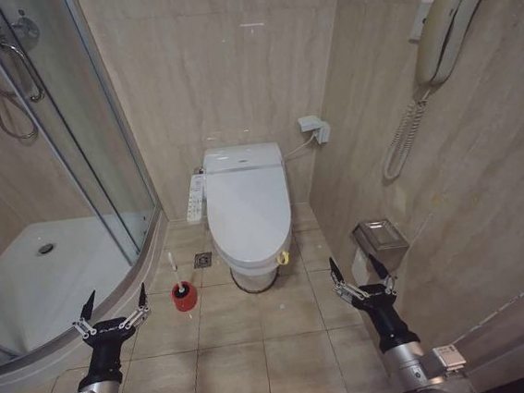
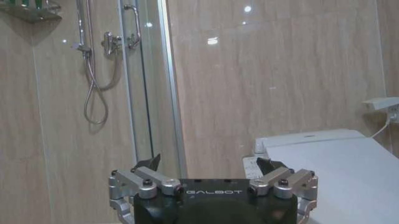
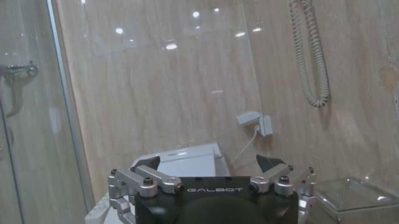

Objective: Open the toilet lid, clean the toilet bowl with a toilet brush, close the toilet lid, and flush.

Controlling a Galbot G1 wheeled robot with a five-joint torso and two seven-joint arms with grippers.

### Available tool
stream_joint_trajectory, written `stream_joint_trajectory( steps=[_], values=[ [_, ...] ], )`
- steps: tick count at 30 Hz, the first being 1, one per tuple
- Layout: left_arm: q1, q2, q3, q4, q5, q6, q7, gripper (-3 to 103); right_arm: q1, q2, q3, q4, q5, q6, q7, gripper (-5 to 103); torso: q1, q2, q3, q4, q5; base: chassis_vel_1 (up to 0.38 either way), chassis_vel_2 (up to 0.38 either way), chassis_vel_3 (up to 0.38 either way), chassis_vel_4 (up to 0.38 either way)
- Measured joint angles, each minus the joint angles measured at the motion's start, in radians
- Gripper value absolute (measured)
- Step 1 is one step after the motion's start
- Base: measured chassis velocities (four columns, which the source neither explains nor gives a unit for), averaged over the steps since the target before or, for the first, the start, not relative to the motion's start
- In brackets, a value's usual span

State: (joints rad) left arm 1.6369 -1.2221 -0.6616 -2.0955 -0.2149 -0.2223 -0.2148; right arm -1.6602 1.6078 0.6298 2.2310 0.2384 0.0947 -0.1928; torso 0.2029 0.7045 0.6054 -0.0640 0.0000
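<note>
Toilet brush [image 1: 173,268] stands in red holder cup [image 1: 184,298] on the floor tiles, just left of the toilet's front. Toilet lid [image 1: 247,207] is down, covering the bowl, against the back wall. Shower tray [image 1: 29,284] sits far left. Left gripper [image 1: 112,308] hovers low near the cup, fingers spread, empty. Right gripper [image 1: 361,275] hovers right of the toilet, also spread, empty.
</note>
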Motion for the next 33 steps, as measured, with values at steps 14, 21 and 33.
stream_joint_trajectory(
  steps=[14,21,33],
  values=[
    [0.000,0.000,0.000,0.000,0.000,0.000,0.000,100,-0.012,0.000,0.002,0.008,-0.001,0.001,-0.002,100,0.000,0.000,0.000,0.0000,0.0000,0.000,0.000,0.000,0.000],
    [0.000,0.000,0.000,0.000,0.000,0.000,0.000,100,-0.010,0.000,0.004,0.005,0.006,0.010,-0.005,100,0.000,0.000,0.000,0.0000,0.0000,0.000,0.000,0.000,0.000],
    [0.000,0.000,0.000,0.000,0.000,0.000,0.000,100,0.001,-0.003,0.003,-0.007,0.024,0.025,0.004,100,0.000,0.000,0.000,0.0003,0.0001,-0.112,0.110,0.105,-0.112]
  ],
)
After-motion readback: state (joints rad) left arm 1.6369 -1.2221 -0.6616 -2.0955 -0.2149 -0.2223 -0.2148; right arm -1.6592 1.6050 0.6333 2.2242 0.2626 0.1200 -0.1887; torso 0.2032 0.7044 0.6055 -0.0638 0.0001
